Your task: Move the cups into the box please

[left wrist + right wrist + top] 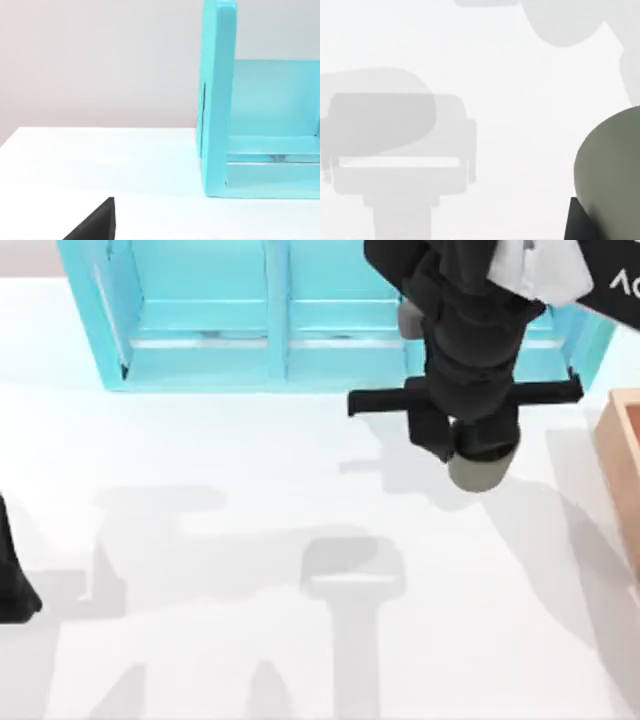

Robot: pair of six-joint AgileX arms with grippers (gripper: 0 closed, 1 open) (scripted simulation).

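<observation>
A white table [250, 500] carries soft grey shadows. A cyan shelf unit [200, 330] stands along its far edge. Behind it, a plain pale wall [100, 60].

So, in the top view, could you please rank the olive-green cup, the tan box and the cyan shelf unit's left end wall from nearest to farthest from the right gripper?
1. Olive-green cup: at the right gripper, held above the table.
2. Tan box: just beyond, at the table's right edge.
3. Cyan shelf unit's left end wall: far across, at the back left.
</observation>
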